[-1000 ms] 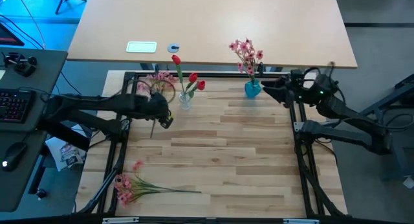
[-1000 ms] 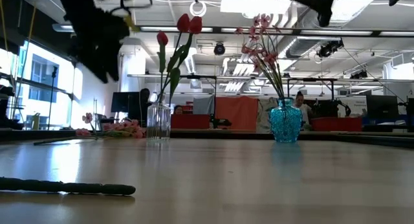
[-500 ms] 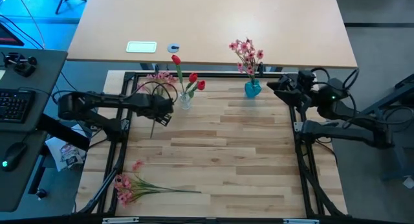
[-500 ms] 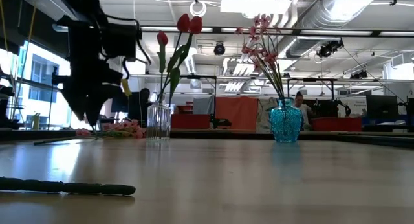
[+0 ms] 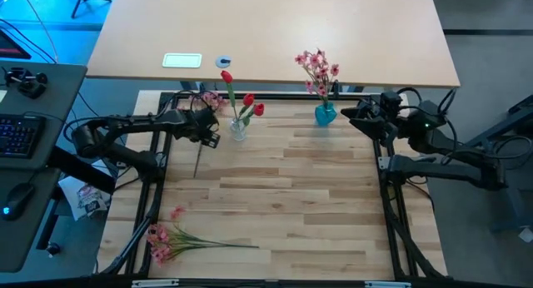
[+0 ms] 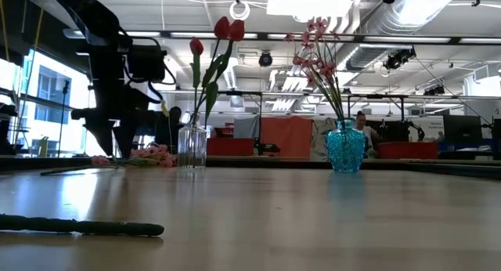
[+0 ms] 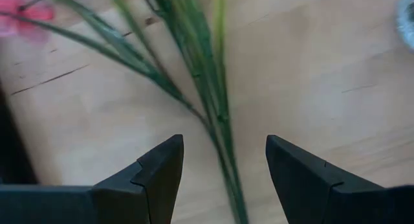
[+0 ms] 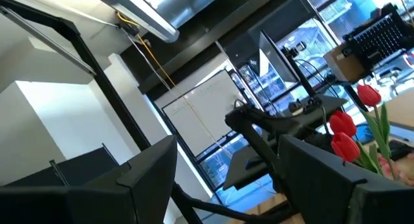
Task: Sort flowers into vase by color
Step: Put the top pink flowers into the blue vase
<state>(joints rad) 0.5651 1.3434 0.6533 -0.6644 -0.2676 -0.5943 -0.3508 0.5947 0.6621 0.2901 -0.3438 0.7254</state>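
Between the spread fingers of the left gripper (image 7: 223, 169), a pink spray (image 5: 202, 105) lies flat, its green stem centred; sinking straight and closing low should pinch it cleanly. Right gripper (image 5: 350, 115) waits, fingers apart, empty, beside the blue vase (image 5: 325, 114).

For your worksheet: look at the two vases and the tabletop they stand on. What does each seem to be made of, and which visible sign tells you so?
Clear vase: probably colourless glass or clear plastic; the tulip stems show through its wall.
Blue vase: likely tinted glass with a bumpy, faceted surface; it is translucent and glints.
Tabletop: looks like light wooden planks, smooth and slightly glossy; grain and board joints show, though it could be laminate.
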